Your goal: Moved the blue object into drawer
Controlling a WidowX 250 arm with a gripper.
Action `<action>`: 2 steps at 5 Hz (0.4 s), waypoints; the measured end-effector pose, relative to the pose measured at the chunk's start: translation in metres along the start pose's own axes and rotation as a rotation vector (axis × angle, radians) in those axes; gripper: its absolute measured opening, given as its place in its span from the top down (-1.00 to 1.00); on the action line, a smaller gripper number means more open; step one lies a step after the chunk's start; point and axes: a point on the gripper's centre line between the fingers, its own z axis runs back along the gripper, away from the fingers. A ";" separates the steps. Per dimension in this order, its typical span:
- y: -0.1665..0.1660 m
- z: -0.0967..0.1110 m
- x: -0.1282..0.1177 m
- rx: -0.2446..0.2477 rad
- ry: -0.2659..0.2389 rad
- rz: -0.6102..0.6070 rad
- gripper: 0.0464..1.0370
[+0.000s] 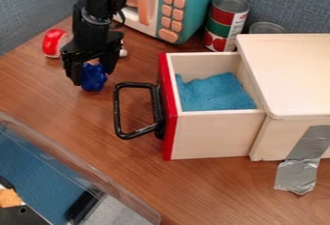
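Blue object (94, 77), small and lumpy, sits between the two fingers of the black end effector (93, 71), which are drawn in close on either side and have hold of it. It is outside the drawer (214, 134), to the left of it in the camera view, low over the wooden desk (132, 159); whether its underside touches the wood, I cannot tell. The arm (97, 14) comes down from the top edge, upper left.

Just right of the blue object is the drawer's black handle (117, 108), fixed to a red front (169, 118). The drawer stands open, with a blue cloth (216, 92) inside. It juts from a pale wooden cabinet (290, 72), which has silver tape (303, 163) down its side.

Behind the arm lies a red and white item (53, 43). Farther back stand a teal toy microwave (197, 9) with peach buttons (169, 35), a red and green can (226, 23) and, beside it, another can (266, 27). A clear plastic bin (80, 163) occupies the lower left corner.
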 end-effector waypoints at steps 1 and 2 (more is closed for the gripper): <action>0.002 -0.009 0.001 0.003 -0.027 -0.004 -0.44; 0.003 -0.010 0.000 0.006 -0.026 -0.014 -0.43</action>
